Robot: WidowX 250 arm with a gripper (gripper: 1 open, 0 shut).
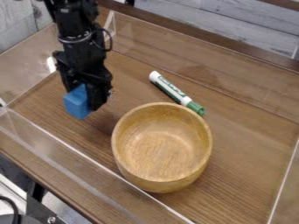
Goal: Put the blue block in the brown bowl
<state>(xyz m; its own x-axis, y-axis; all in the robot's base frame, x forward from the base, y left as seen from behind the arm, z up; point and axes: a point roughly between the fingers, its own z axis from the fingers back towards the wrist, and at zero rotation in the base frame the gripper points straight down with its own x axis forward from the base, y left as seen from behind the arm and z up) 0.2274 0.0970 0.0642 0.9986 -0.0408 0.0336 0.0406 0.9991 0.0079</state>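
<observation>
Table (251, 118): wood-grain top, enclosed by clear low walls on all sides.

Brown bowl (162, 145): largest item on the table, sits upright at centre-front, interior facing up w/ nothing in it. Thick rim, grain visible.

Arm: black, enters from upper left, wrist vertical, pointing approx. straight down, positioned left of the bowl and well clear of its rim.

Gripper (84, 98): jaws closed tight on the blue block (77, 104) — block is pinched between the black fingers at its upper part, lower part protrudes below the fingertips. Block appears lifted clear of the table surface, w/ a dark shadow beneath; exact clearance cannot be read from this single view. Block is outside the bowl, to the bowl's upper left, not over the rim.

Marker pen (177, 94): white barrel w/ green cap, lies flat on the table behind the bowl, angled diagonally, green end toward the right. Near the bowl's far rim but apart from it — no contact w/ arm or block.
</observation>
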